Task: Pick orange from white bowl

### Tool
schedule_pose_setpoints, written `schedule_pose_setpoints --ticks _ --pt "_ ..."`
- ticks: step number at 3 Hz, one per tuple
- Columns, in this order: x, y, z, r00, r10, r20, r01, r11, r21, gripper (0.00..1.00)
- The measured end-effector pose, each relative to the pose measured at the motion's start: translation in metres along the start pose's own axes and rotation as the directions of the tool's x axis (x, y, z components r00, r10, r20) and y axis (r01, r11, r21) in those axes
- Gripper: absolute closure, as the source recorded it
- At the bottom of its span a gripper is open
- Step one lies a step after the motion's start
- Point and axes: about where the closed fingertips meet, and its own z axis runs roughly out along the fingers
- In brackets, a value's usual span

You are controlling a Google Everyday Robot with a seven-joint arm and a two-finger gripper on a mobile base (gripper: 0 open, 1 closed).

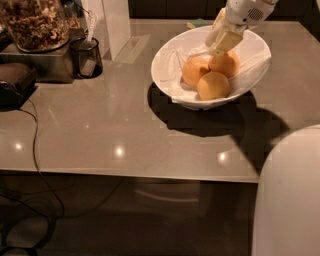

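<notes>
Claw [222, 42] of mine hangs over rearmost orange [227, 65] in white bowl [162, 67] near bench's [100, 115] far edge; I cannot tell its opening.

Your white bowl [162, 70] sits tilted, three round oranges [213, 86] clustered inside on crumpled paper [176, 52]; your gripper [221, 44] hangs right over the rear orange [227, 66].

The white robot gripper [220, 46], over the wide glossy white bowl [166, 62] near the table's far edge, hides part of the rearmost round orange [228, 65]. The top edge cuts off its white arm [247, 10].
</notes>
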Motion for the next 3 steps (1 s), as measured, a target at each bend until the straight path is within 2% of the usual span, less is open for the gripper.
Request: schedule_pose_setpoints --ticks 1,2,3 --pt "0.011 0.001 0.011 1.000 0.022 0.002 -0.022 0.9996 -0.018 0.53" --pt "0.022 0.001 0.015 0.999 0.043 -0.004 -0.043 0.9987 -0.026 0.35" --pt "0.031 0.000 0.015 0.998 0.055 -0.016 -0.055 0.9982 -0.023 0.29"
